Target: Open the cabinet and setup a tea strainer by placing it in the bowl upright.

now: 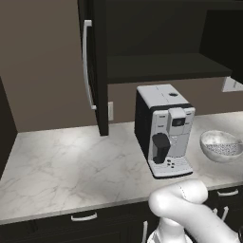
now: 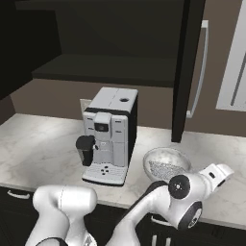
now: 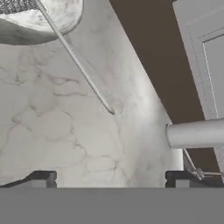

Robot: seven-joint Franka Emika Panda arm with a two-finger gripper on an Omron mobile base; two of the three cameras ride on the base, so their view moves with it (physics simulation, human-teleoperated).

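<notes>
The black upper cabinet [image 1: 161, 42] stands open, its left door [image 1: 97, 66] swung out toward me with its silver bar handle [image 1: 87, 66] showing. The marbled bowl [image 1: 220, 144] sits on the counter right of the coffee machine. The tea strainer's mesh basket [image 2: 163, 169] lies inside the bowl [image 2: 166, 162]. In the hand view the strainer's thin handle [image 3: 76, 61] runs out over the bowl's rim [image 3: 65, 24] above the counter. My gripper [image 3: 111, 179] is open and holds nothing, hovering over the counter a little way off the handle's tip.
A white and black coffee machine [image 1: 163, 128] stands mid-counter under the open cabinet. The cabinet's right door [image 2: 188, 67] hangs open above the bowl. A white panel [image 2: 233, 72] is on the wall at the right. Black drawers [image 1: 83, 223] run below the marble counter [image 1: 61, 166].
</notes>
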